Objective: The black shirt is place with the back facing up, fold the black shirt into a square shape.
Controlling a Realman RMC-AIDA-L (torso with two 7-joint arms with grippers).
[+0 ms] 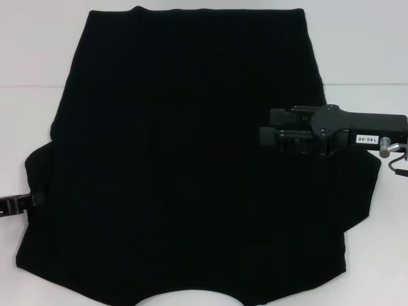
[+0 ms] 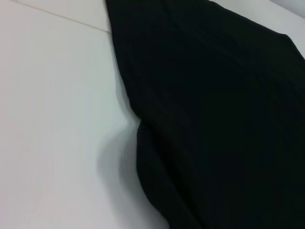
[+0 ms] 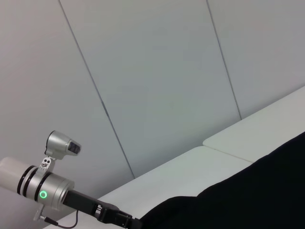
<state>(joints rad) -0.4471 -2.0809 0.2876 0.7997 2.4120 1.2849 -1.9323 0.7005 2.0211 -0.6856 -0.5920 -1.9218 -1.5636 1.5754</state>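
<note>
The black shirt lies spread flat and fills most of the white table, its neck opening at the near edge. The right gripper hovers over the shirt's right side, pointing toward the middle, its black fingers hard to separate from the cloth behind. Low at the far left, my left gripper sits at the edge of the left sleeve. The left wrist view shows only the shirt and its sleeve edge on the table. From the right wrist, the shirt and the left gripper touching its rim are seen.
Bare white table borders the shirt on the left, right and far sides, with a seam line running across it. A grey panelled wall stands behind the table.
</note>
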